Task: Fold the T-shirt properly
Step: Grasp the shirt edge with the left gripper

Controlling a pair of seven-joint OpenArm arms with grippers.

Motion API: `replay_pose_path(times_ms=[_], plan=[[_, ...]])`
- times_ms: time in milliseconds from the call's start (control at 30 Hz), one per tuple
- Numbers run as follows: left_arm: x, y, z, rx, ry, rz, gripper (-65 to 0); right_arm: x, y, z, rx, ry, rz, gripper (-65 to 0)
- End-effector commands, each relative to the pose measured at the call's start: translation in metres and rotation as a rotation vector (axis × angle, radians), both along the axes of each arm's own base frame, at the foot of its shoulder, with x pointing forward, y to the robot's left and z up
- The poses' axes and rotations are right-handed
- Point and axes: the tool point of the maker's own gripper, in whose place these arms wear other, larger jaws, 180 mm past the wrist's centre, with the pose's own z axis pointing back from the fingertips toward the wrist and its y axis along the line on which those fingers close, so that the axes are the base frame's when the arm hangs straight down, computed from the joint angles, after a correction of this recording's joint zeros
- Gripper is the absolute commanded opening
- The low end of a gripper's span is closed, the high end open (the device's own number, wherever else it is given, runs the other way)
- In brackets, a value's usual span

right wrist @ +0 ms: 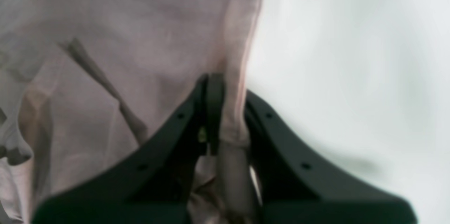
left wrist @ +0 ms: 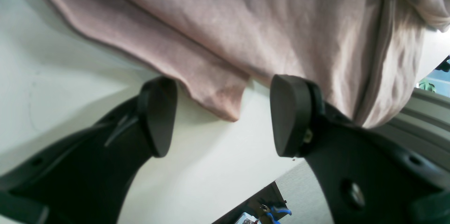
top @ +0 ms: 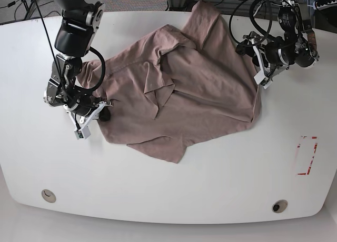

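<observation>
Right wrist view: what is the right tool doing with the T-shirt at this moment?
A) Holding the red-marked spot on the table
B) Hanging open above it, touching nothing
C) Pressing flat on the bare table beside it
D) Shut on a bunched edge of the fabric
D: the right tool is shut with a bunched edge of the T-shirt pinched in it.

soft wrinkled cotton T-shirt (top: 195,94), smooth matt white table (top: 210,189), matt black pads (left wrist: 158,115)

Left claw (left wrist: 221,118) gapes wide; right claw (right wrist: 228,111) clamped.
</observation>
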Motion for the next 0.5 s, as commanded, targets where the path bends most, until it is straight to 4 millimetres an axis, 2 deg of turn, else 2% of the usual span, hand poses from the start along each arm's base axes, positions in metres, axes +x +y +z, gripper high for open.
replay_pose_path(times_ms=[0,100,167,367,467], plan=[[0.003,0.004,0.001,-0.003,-0.007,0.005,-26.0,0.015,-0.006,0.018,0.001,-0.064,-0.008,-62.1],[-0.002,0.006,-0.008,-0.011,0.028,0.017,-26.5,0.015,-0.006,0.018,0.001,-0.064,-0.008,-62.1],[-0.005,0.008,-0.013,-0.008,0.049,0.024,-29.9,0.015,-0.006,0.018,0.002,-0.064,-0.009,-62.1],[-0.009,0.016,-0.021,0.043,0.079,0.028,-52.4,0.015,-0.007,0.019,0.001,-0.064,-0.011,-62.1],[-0.01,0.017,-0.022,0.053,0.081,0.027,-58.3,0.015,-0.007,0.019,0.001,-0.064,-0.011,-62.1]])
